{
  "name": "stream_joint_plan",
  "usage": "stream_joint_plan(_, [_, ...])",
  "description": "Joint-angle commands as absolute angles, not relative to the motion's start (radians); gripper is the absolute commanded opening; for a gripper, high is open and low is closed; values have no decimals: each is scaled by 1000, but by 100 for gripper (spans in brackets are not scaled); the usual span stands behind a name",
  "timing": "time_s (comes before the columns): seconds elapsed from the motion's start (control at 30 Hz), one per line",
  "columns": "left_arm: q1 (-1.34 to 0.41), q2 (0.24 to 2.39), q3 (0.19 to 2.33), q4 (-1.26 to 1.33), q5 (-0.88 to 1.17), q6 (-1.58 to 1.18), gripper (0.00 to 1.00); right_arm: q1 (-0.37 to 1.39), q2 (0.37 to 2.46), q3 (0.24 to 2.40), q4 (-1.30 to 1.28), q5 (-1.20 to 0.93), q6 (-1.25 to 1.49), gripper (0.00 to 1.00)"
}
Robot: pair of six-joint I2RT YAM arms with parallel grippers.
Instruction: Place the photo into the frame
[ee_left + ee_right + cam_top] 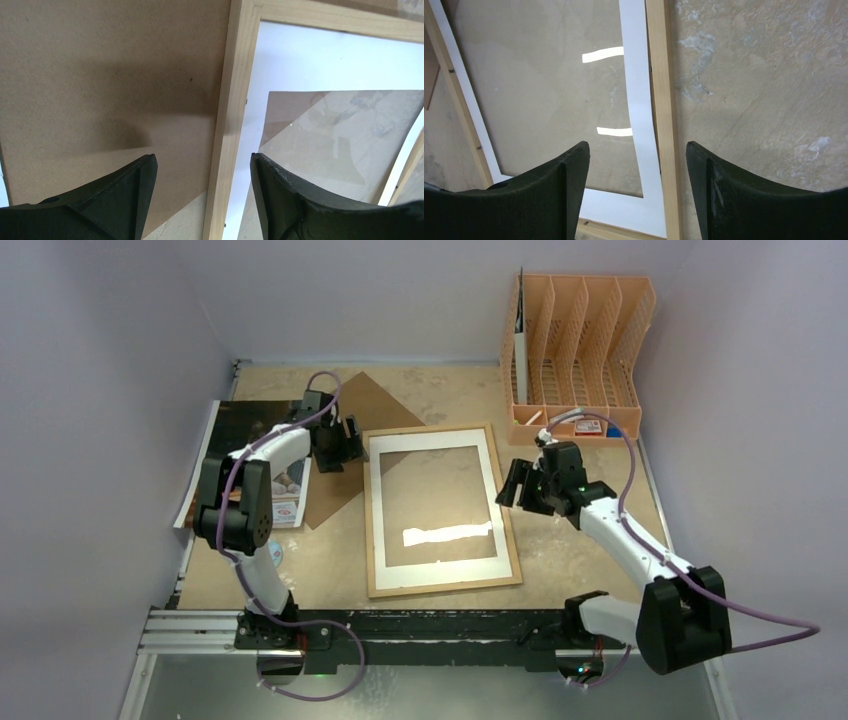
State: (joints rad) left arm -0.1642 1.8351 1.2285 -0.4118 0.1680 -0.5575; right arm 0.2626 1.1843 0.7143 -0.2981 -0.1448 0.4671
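The frame (444,583), thin light wood with a white mat, lies flat in the middle of the table, with bare table showing through its window. Its brown fibreboard back (345,410) lies apart on the left, turned at an angle. The dark photo (245,430) rests at the far left, partly under the left arm. My left gripper (349,446) hovers open over the frame's left border (230,110) with nothing between its fingers. My right gripper (511,487) is open and empty above the right border (664,115).
An orange plastic file organiser (578,340) stands at the back right with a white sheet (521,340) in its leftmost slot. Small items (590,426) lie in its front tray. Purple-grey walls close in the table on three sides.
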Motion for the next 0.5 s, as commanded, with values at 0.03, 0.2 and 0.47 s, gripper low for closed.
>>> stream_joint_plan(0.03, [-166,1769,1173,-394,212,-542,72,265,1176,765,-204,-175,509,72])
stream_joint_plan(0.2, [-179,1762,1123,-374,249,-555,70,265,1222,777,-114,-245,526,63])
stream_joint_plan(0.47, [-187,1781,1103,-310,367,-594,58,297,1384,764,-38,-283,536,35])
